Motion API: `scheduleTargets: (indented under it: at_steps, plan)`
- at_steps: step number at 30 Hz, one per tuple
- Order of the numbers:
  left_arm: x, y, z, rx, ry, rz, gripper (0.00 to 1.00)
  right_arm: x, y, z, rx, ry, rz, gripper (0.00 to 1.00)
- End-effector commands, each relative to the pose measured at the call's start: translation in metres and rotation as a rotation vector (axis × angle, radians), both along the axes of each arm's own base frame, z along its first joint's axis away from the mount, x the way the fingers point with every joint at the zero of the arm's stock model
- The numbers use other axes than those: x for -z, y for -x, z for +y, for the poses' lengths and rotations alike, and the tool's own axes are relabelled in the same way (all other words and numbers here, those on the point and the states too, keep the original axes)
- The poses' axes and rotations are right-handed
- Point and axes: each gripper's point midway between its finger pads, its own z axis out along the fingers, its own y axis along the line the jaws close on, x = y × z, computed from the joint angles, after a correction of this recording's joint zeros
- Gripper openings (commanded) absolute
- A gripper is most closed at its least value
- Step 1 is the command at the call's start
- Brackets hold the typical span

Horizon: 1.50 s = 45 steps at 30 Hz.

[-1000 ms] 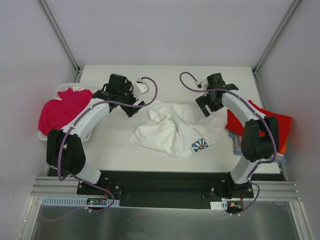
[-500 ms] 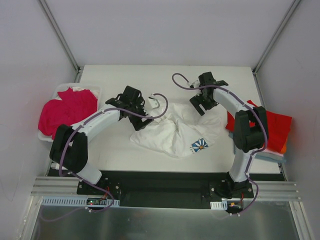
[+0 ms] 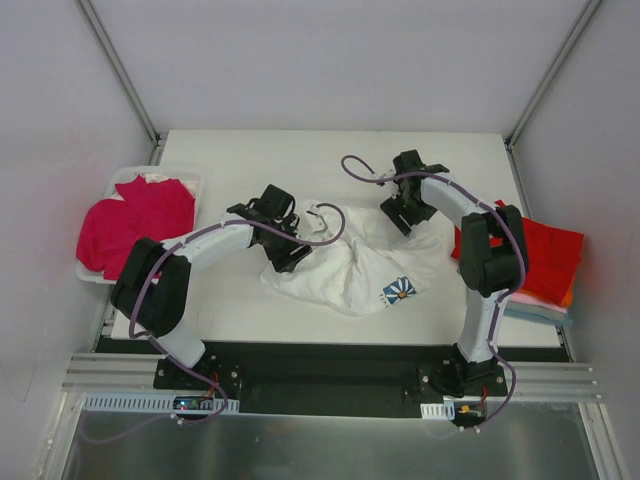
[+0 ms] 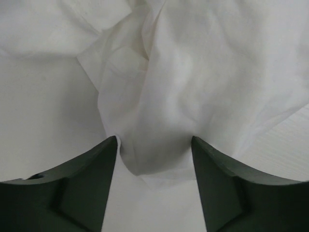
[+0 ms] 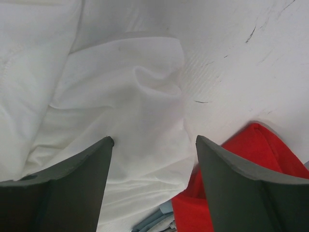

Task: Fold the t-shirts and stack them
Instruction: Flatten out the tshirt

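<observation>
A white bin sits at the left edge of the table, and a magenta t-shirt is heaped in it, spilling over its rim.

Just to the right, the left arm reaches from the near edge toward the middle of the table. The left gripper is down at the left side of the white t-shirt. In the left wrist view, the left gripper has its fingers spread apart, with a rounded fold of the white t-shirt bulging up between them. The fold fills the gap from one finger to the other, but whether it is truly squeezed cannot be told.

The white t-shirt lies crumpled in the middle of the table. Its blue daisy print faces up on the near right part.

The right gripper is at the far right part of the same shirt. In the right wrist view, the right gripper has its fingers spread wide over wrinkled white t-shirt cloth, gripping nothing that can be seen.

At the right edge of the table lies a stack with a red t-shirt on top. An orange t-shirt and a light-blue t-shirt show beneath it. The right wrist view shows the red t-shirt just beside the white cloth's edge.
</observation>
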Motion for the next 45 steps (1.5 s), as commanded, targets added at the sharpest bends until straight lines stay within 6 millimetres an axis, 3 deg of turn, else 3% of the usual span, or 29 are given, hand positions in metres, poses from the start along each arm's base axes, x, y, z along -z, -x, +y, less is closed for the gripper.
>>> scheduleTargets:
  at_steps: [1,4,7,8,10,14,17,20,23,26,30,31,33,36,42,45]
  plan:
    - [0.004,0.007,-0.006,-0.002,0.005,0.038,0.53,-0.004,-0.005,0.003,-0.016,-0.005,-0.005,0.68]
    - [0.009,0.009,-0.003,-0.007,-0.014,0.045,0.37,0.000,-0.004,0.004,-0.022,-0.010,0.010,0.53]
    - [0.013,0.012,0.000,-0.012,-0.028,0.052,0.16,0.002,-0.003,0.003,-0.026,-0.005,0.017,0.29]
    - [0.014,0.013,0.001,-0.014,-0.030,0.054,0.13,0.002,-0.003,0.003,-0.026,-0.004,0.017,0.12]
    - [0.017,0.015,0.003,-0.020,-0.035,0.063,0.12,0.002,-0.003,0.004,-0.021,-0.005,0.015,0.02]
    - [0.017,0.017,0.006,-0.030,-0.044,0.061,0.00,0.000,-0.004,0.003,-0.015,-0.003,0.007,0.01]
    - [0.014,0.014,0.008,-0.038,-0.053,0.039,0.00,-0.006,-0.008,-0.001,-0.007,0.015,-0.024,0.01]
    - [-0.002,-0.002,0.011,-0.061,-0.070,-0.040,0.00,-0.017,-0.012,-0.004,0.002,0.031,-0.060,0.01]
    - [-0.033,-0.031,0.013,-0.100,-0.085,-0.172,0.00,-0.033,-0.018,-0.011,0.022,0.063,-0.112,0.01]
    - [-0.065,-0.056,0.022,-0.153,-0.115,-0.301,0.00,-0.058,-0.023,-0.022,0.055,0.106,-0.186,0.01]
    - [-0.130,-0.085,0.031,-0.246,-0.099,-0.489,0.00,-0.104,-0.024,-0.033,0.097,0.123,-0.302,0.01]
    - [-0.141,-0.089,0.037,-0.275,-0.116,-0.527,0.00,-0.123,-0.022,-0.037,0.112,0.133,-0.349,0.01]
    - [-0.168,-0.096,0.041,-0.303,-0.109,-0.598,0.00,-0.140,-0.018,-0.043,0.127,0.146,-0.383,0.01]
    - [-0.194,-0.101,0.054,-0.344,-0.131,-0.677,0.00,-0.172,-0.008,-0.053,0.152,0.161,-0.453,0.01]
    - [-0.215,-0.112,0.084,-0.423,-0.211,-0.770,0.00,-0.217,0.011,-0.078,0.207,0.227,-0.548,0.01]
    - [-0.221,-0.116,0.099,-0.480,-0.210,-0.785,0.00,-0.227,0.018,-0.093,0.245,0.253,-0.564,0.01]
